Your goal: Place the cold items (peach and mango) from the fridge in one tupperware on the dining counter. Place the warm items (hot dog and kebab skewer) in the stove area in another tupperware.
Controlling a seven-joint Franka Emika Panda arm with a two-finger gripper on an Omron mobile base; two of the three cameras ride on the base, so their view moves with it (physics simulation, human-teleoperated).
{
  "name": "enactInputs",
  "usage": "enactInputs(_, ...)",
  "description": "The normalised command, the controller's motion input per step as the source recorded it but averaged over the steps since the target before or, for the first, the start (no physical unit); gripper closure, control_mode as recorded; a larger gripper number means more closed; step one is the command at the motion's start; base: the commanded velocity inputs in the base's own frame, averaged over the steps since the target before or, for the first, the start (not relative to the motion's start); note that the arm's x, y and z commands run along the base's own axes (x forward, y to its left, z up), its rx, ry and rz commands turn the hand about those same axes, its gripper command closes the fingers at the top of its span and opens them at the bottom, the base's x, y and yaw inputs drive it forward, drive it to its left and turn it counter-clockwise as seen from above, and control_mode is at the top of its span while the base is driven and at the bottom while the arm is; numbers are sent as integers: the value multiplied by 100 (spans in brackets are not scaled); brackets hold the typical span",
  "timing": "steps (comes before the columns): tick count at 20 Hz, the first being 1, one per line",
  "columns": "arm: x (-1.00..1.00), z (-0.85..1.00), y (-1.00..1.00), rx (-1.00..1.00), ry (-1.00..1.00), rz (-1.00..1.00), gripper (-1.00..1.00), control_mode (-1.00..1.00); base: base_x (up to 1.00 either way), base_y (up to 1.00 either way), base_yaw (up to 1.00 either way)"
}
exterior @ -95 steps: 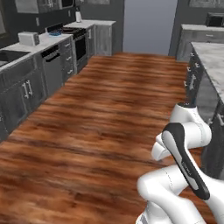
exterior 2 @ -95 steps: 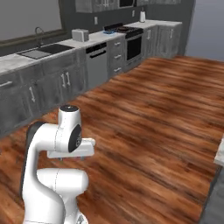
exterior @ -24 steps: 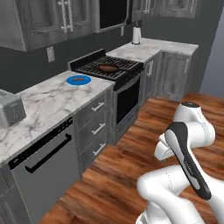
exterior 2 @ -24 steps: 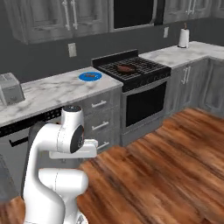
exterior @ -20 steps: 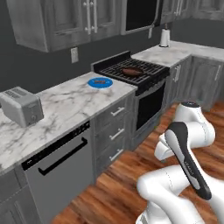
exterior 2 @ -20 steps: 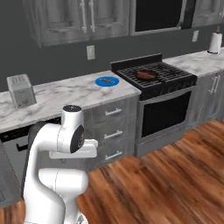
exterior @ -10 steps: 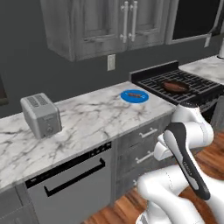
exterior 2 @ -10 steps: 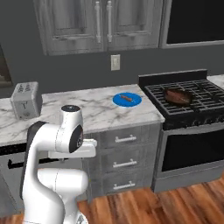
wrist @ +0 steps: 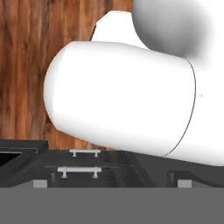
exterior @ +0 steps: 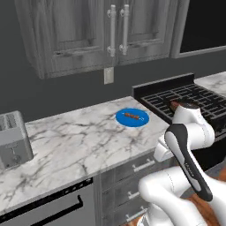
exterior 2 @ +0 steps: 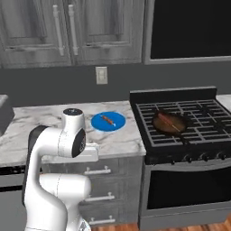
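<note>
I'm looking through the left base view first: the blue plate point(exterior: 132, 117) is sitting on the marble counter point(exterior: 75, 141) just left of the stove point(exterior: 190, 99), with the kebab skewer point(exterior: 132, 116) lying across it; the arm's elbow is blocking part of the stove here, so only a sliver of the pan point(exterior: 180, 104) is peeking out over it, and a toaster point(exterior: 13, 139) is standing at the far end of the counter from the stove. Switching to the right base view: the stove point(exterior 2: 180, 122) is fully open to me, the pan point(exterior 2: 170, 122) is resting on the grate near the stove's left side with the hot dog point(exterior 2: 165, 119) lying in it, and the plate point(exterior 2: 108, 121) with the skewer point(exterior 2: 107, 119) is sitting just left of the stove. No tupperware is showing near the stove in either base view, so I'm judging the warm items are not yet touched. The hand view is pointing down past the robot's body at wood floor and drawer handles point(wrist: 79, 171) below the counter; the fingertips aren't resolving there, but I'm reading the gripper as released, jaws wide, carrying nothing. Risks as I'm judging them: the arm is folded over the robot's base, short of the counter edge next to the stove, so unfolding could clip the counter lip or sweep the plate; the skewer is thin and flat, so a pinch could slide off.
</note>
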Motion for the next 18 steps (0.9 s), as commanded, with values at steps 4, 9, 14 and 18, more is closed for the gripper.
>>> enactInputs(4, 0, 0, 0, 0, 0, 0, -100, 100, 6, -63, 0)
enactInputs(9, 0, 0, 0, 0, 0, 0, -100, 100, 48, -42, 2)
enactInputs(14, 0, 0, 0, 0, 0, 0, -100, 100, 74, -39, 16)
enactInputs(18, 0, 0, 0, 0, 0, 0, -100, 100, 45, -34, 15)
